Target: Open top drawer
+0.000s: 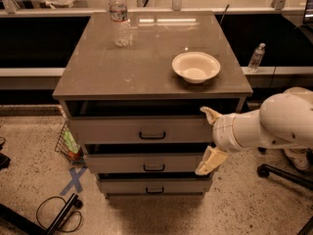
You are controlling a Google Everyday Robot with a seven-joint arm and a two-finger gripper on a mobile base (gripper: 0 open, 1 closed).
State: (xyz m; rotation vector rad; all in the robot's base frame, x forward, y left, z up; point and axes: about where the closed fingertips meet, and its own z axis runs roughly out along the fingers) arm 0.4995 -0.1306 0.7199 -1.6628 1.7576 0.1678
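The top drawer (112, 129) is the tallest light-grey front under the brown cabinet top, with a small black loop handle (152, 135) at its centre. It is shut, with a dark gap above it. My gripper (208, 140) is at the right end of the drawer front, to the right of the handle and apart from it. One cream finger (210, 114) points up-left at the drawer's top edge and the other (209, 161) hangs down over the middle drawer, so the jaws are spread wide and hold nothing.
Two shorter grey drawers (117, 163) (122, 186) sit below. On the cabinet top (127, 67) stand a water bottle (120, 17) and a white bowl (195, 66). A wire basket (68, 146) and cables (56, 214) lie on the floor at left. A chair base (286, 173) is at right.
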